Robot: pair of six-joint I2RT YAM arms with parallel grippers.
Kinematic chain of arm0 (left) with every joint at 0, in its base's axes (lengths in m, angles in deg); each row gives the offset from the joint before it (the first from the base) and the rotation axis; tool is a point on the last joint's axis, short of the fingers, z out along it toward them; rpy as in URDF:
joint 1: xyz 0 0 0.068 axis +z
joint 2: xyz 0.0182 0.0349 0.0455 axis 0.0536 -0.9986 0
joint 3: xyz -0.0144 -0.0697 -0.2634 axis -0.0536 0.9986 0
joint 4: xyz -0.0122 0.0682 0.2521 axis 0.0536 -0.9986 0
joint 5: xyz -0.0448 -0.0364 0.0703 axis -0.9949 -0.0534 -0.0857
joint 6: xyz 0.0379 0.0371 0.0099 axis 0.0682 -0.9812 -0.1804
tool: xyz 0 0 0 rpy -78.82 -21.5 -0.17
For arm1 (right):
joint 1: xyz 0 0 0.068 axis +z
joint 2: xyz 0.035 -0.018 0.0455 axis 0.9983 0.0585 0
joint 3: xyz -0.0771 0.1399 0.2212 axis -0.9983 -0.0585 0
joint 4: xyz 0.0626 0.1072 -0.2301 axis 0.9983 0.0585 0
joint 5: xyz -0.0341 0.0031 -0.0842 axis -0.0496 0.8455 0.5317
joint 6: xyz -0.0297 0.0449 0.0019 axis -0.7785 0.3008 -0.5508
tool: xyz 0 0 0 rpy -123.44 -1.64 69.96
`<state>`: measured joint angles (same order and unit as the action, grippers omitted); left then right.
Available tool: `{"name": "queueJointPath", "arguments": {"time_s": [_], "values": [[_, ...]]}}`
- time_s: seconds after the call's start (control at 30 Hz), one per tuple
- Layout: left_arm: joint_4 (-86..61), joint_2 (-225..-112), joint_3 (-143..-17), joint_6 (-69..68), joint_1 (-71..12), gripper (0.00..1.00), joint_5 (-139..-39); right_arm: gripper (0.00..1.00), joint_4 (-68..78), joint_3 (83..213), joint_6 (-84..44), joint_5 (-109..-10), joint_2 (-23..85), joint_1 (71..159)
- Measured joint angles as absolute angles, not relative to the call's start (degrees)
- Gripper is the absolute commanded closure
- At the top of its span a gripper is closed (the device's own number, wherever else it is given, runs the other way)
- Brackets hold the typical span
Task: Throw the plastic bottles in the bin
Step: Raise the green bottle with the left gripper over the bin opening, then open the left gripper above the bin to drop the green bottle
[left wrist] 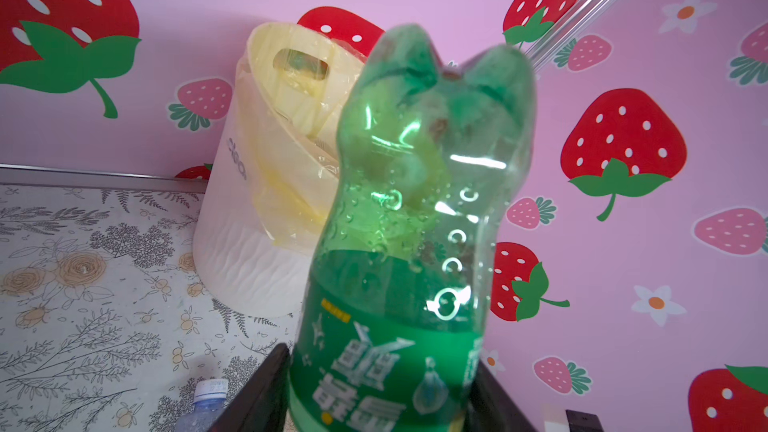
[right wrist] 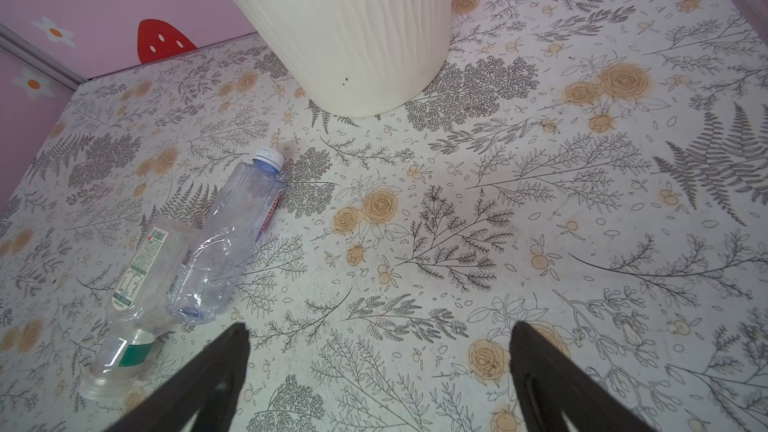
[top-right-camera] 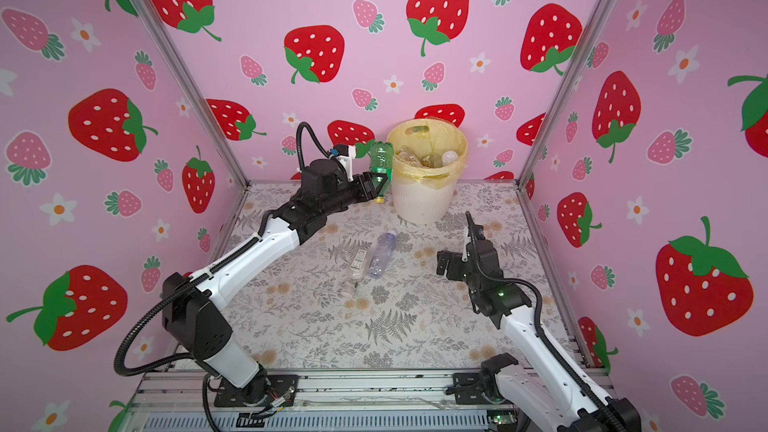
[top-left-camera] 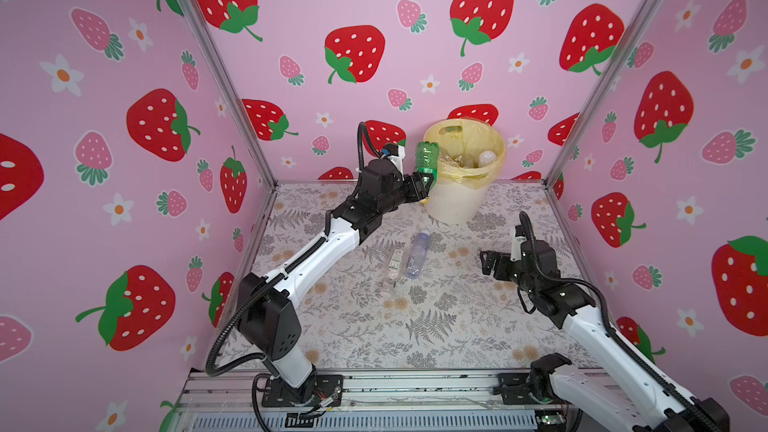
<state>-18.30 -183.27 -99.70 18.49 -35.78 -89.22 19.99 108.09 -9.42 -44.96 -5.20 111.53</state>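
Top views: left gripper (top-left-camera: 424, 185) clamped on green bottle (top-left-camera: 427, 157) near its neck, base up, bin (top-left-camera: 455, 203) just beyond the fingertips; right gripper (top-left-camera: 487, 261) spread wide, holding nothing, above the desk (top-left-camera: 457, 326).
Left wrist: green bottle (left wrist: 415, 222) filling the grip, bin (left wrist: 232, 243) close behind it.
Right wrist: blue-capped bottle (right wrist: 237, 234) and labelled bottle (right wrist: 133, 284) lying touching on the desk, ahead of the right gripper (right wrist: 378, 334) and off to one side; bin (right wrist: 345, 35) farther ahead.

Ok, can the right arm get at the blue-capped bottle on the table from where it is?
Probably yes. The right gripper is open and empty, and bare table lies between it and the blue-capped bottle. The labelled bottle lies close on its far side and might get nudged.
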Motion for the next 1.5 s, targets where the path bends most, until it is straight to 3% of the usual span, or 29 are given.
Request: {"name": "queueJointPath", "arguments": {"time_s": [0.23,0.4,0.47,0.5,0.57,0.73,1.17,1.5], "values": [[-23.4,-194.2,-118.7,17.5,-36.9,0.55,-90.3,0.01,19.8,108.0,-9.4,-45.0,-5.2,111.5],[-28.1,-214.5,-152.7,18.8,-37.4,0.30,-91.3,0.01,18.7,107.8,-9.1,-45.4,-3.8,111.5],[-28.7,-223.8,-166.6,21.0,-37.3,0.25,-91.9,0.01,18.8,107.8,-9.0,-45.9,-2.6,111.5],[-28.6,-226.7,-169.6,22.5,-37.2,0.14,-92.5,0.01,18.8,107.8,-8.9,-46.1,-2.3,111.6],[-28.2,-227.9,-167.0,25.2,-36.8,0.01,-93.3,0.01,18.9,107.8,-8.9,-46.4,-2.3,111.5],[-25.1,-221.2,-151.3,26.3,-35.7,0.01,-92.3,0.01,18.9,107.9,-8.9,-46.3,-3.7,111.5],[-26.9,-208.4,-148.4,23.4,-35.6,0.01,-95.3,0.01,18.5,107.9,-8.9,-46.9,-1.5,111.5],[-29.5,-193.9,-128.6,15.9,-35.4,0.01,-94.3,0.01,17.0,108.0,-8.4,-48.2,-0.2,111.5]]}}
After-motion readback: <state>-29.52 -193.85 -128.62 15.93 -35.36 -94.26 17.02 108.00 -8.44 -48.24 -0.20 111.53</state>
